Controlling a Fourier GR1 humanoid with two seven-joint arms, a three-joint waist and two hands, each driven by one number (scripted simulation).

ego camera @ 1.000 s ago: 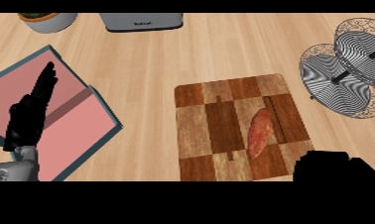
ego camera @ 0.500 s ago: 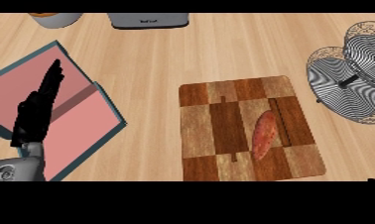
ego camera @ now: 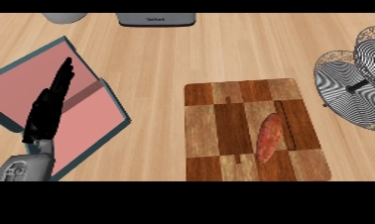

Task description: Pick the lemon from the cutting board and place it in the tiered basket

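A checkered wooden cutting board [ego camera: 219, 129] lies at the lower middle right of the counter. On its right part rests a long, orange-red object [ego camera: 268, 137], lying nearly upright in the view; it does not look like a lemon. The wire tiered basket [ego camera: 351, 86] stands at the right edge, partly cut off. My left hand [ego camera: 50, 104] is at the lower left, open with fingers straight, far from the board. My right hand shows nowhere in the view.
A pink open book with teal edges [ego camera: 44, 86] lies under and behind my left hand. A grey appliance [ego camera: 156, 19] and a pale round bowl [ego camera: 64, 17] sit at the far edge of the counter.
The view has shifted, so board, book and basket sit further right in the picture. The dark shape of my right hand at the lower right a second ago is gone.
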